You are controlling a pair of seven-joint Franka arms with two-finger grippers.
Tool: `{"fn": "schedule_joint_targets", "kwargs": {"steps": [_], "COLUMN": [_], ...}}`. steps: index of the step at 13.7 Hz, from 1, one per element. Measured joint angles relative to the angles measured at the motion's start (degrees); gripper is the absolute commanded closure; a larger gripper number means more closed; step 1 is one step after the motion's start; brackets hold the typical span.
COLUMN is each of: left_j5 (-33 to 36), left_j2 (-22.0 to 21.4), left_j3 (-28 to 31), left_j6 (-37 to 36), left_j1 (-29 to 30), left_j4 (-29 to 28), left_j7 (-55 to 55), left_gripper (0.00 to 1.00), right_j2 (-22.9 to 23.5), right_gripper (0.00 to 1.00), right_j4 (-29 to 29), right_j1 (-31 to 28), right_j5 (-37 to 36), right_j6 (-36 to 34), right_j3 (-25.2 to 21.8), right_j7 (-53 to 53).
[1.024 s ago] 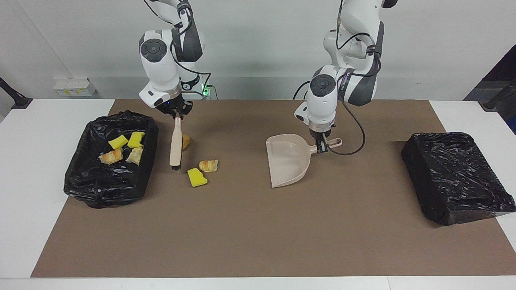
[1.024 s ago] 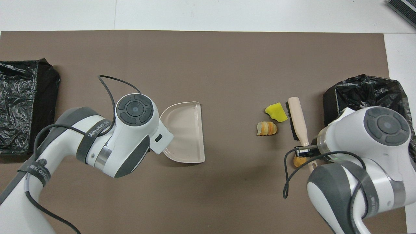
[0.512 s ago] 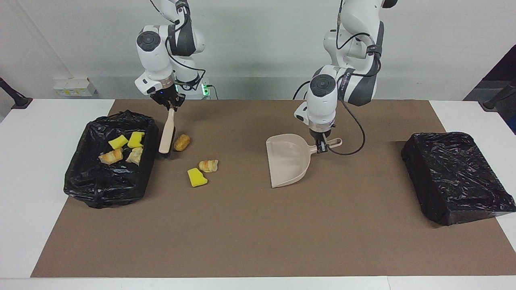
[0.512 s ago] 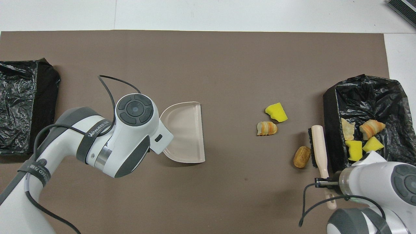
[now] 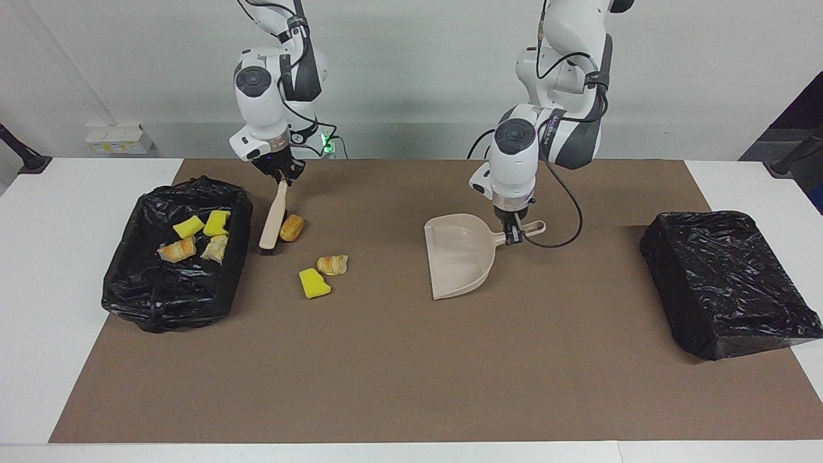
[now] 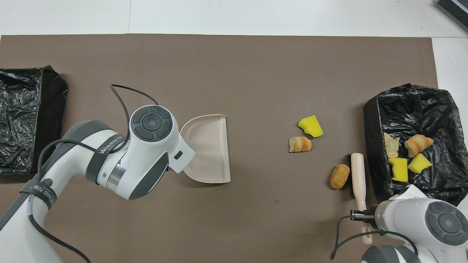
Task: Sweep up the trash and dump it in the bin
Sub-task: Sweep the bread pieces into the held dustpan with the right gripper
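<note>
While my right gripper [image 5: 281, 182] clamps brush [image 5: 272, 218] beside bread roll [image 5: 292, 227], left gripper [image 5: 512, 235] grips dustpan [image 5: 458, 257] handle.

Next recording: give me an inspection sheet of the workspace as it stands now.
Surface: brown mat on white table.
Job's things: three trash bits loose on mat: sponge chunk, croissant piece, bread roll; four bits in open bin. Brush beside roll; dustpan flat on mat.
Clutter: covered black bin.
Grippers: right gripper shut on brush; left gripper shut on dustpan handle.
Cables: black cable loops at left gripper.
Surroundings: white wall, socket box.
</note>
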Motion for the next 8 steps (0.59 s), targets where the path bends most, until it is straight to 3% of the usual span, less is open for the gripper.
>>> {"fn": "schedule_joint_targets", "kwargs": {"steps": [8], "left_j5": [0.0], "left_j2": [0.0], "left_j3": [0.03], "left_j6": [0.1], "left_j1": [0.0], "left_j4": [-0.02], "left_j7": [0.0], "left_gripper": [1.0], "right_j2": [13.54], "right_gripper": [1.0], "right_j4": [14.31], "right_j1": [8.92], "right_j5": [4.05], "right_j6": [0.15], "right_j3": [0.32], "right_j7": [11.15]}}
